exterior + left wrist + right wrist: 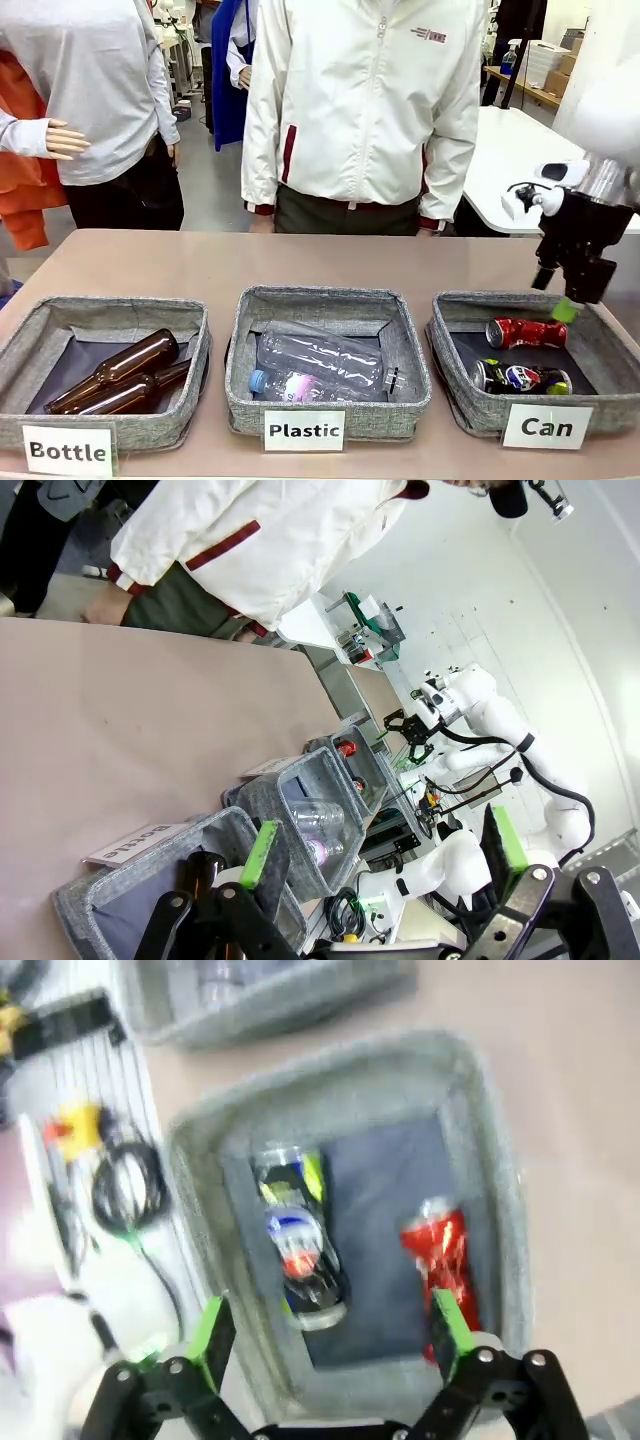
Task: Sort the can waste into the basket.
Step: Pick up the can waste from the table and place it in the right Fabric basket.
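Red can (527,332), dark can (521,378): glossy dented metal. Basket (455,395): rough grey cloth. Table (200,262): smooth, matt.

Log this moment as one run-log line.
right gripper: open, above Can basket | left gripper: open, holds nothing | red can, dark can: both in basket

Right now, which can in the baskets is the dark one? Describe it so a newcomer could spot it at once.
Of the three grey baskets along the near table edge, take the one labelled Can, on the robot's right. Two cans lie inside; the dark can lies nearer the label, in front of the red can. Its blue, white and red print sets it apart.
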Motion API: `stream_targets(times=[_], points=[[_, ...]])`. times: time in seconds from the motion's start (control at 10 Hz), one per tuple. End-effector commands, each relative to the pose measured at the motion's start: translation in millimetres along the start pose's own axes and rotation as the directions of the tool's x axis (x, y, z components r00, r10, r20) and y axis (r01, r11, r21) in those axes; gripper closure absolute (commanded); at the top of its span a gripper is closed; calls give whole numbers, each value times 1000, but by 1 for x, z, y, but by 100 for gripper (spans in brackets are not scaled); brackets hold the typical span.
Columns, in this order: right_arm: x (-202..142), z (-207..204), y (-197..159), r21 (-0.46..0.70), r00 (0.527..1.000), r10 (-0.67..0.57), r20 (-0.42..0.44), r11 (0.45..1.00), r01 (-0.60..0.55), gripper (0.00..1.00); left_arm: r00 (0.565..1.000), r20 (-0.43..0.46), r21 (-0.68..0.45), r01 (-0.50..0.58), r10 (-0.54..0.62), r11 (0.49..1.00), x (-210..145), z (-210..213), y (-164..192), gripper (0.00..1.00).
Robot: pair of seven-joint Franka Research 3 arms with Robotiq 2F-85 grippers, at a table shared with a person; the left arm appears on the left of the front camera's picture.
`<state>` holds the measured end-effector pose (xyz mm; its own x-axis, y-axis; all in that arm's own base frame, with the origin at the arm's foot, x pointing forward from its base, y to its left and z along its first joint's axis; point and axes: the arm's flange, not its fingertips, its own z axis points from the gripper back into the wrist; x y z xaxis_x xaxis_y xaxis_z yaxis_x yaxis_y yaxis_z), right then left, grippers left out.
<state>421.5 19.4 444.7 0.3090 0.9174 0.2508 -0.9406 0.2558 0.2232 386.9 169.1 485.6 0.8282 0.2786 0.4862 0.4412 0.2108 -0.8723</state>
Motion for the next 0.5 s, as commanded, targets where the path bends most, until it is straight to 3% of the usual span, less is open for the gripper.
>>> stream_targets(times=[0.0, 0.1, 0.2, 0.4], points=[[3, 24, 8, 82, 780, -239, 578, 968, 236, 2, 1000, -3, 9, -6, 6, 1000, -2, 0, -4, 0], [0, 35, 6, 121, 553, -322, 768, 922, 368, 2, 1000, -3, 9, -6, 6, 1000, -2, 0, -4, 0], [-2, 42, 9, 326, 338, -424, 840, 893, 310, 2, 1000, -3, 9, -6, 6, 1000, -2, 0, -4, 0], [-11, 50, 6, 585, 28, -610, 792, 770, 255, 2, 1000, -3, 9, -6, 6, 1000, -2, 0, -4, 0]])
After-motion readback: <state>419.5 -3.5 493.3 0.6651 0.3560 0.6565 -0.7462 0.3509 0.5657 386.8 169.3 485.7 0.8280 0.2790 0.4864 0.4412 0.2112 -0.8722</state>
